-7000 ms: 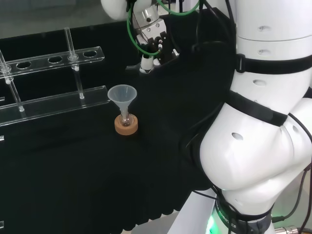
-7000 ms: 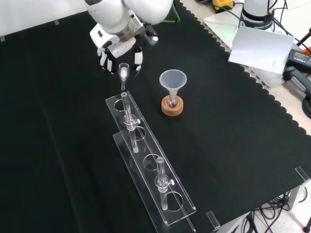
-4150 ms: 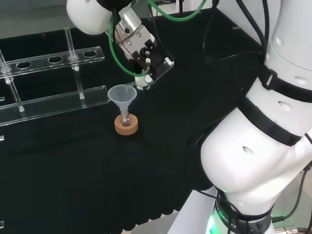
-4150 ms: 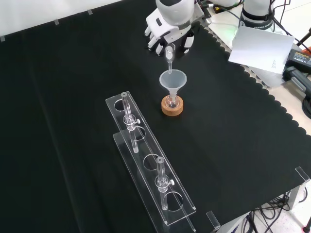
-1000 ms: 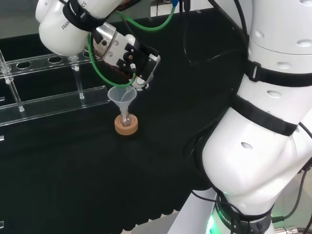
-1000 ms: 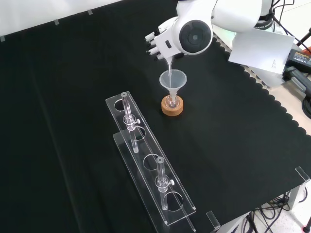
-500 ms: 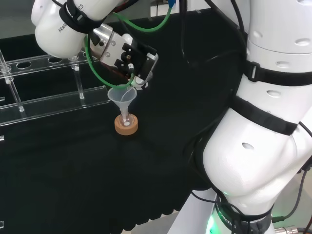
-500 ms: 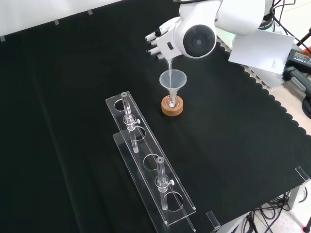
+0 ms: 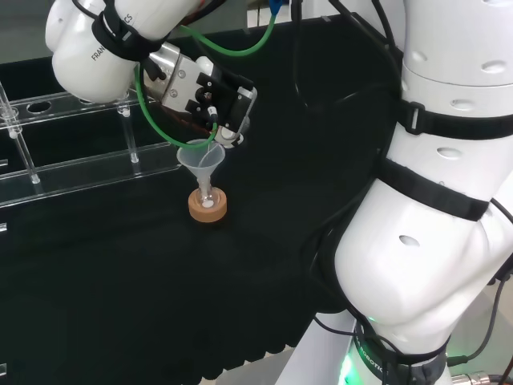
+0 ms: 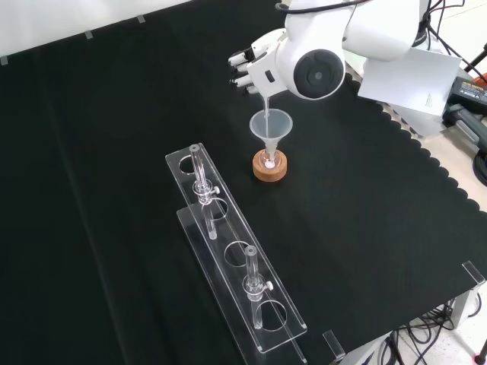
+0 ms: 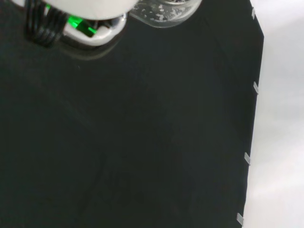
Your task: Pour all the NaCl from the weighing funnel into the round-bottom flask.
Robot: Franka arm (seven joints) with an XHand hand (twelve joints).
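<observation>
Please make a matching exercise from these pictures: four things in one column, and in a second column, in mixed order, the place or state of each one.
Things:
1. hand
2. large funnel
3. cork ring
4. clear rack

Places or states:
A. lies long across the black cloth
B. stands in the small flask's neck
C. under the small flask
D. above the large funnel, emptying a small glass piece into it

Pairs: 1-D, 2-B, 3-C, 4-A

Even overhead light falls on the matte black cloth (image 10: 114, 190), which shows almost no shadows; the glossy white arm links (image 9: 433, 241) glare brightly.
</observation>
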